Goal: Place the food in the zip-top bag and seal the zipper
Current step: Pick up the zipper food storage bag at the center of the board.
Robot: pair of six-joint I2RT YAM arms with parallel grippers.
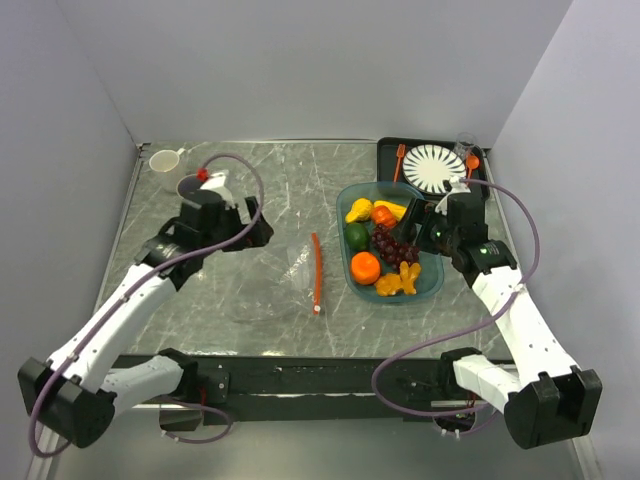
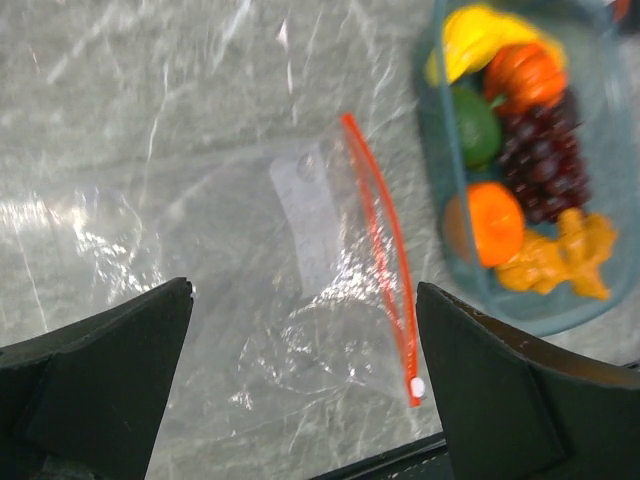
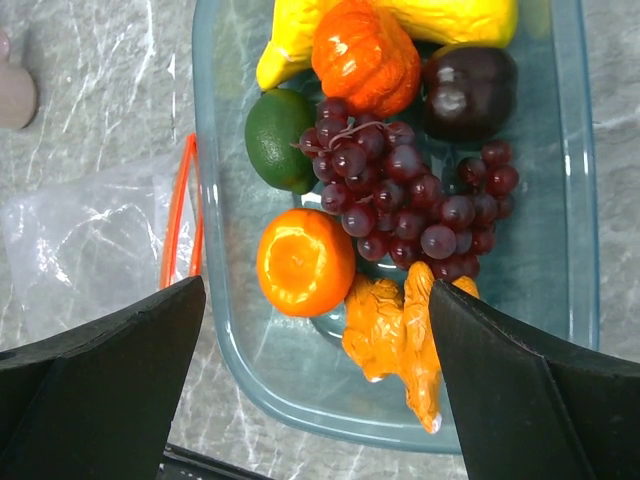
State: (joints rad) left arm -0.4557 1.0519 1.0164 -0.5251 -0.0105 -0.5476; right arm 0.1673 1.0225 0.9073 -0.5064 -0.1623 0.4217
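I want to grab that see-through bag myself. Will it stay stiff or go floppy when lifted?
Probably floppy: the zip-top bag lies flat and crinkled on the table. It looks thin and empty, so likely very light. Its shiny film may slip; the zipper strip looks firmer to hold.

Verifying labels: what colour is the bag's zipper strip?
The zipper is orange-red, white at one tip; left wrist view shows it best.

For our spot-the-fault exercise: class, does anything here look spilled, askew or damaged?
Nothing stands out. All the food sits inside the teal tray, none spilled; the zip-top bag lies flat beside it, wrinkled, no tear visible, its zipper slightly parted.
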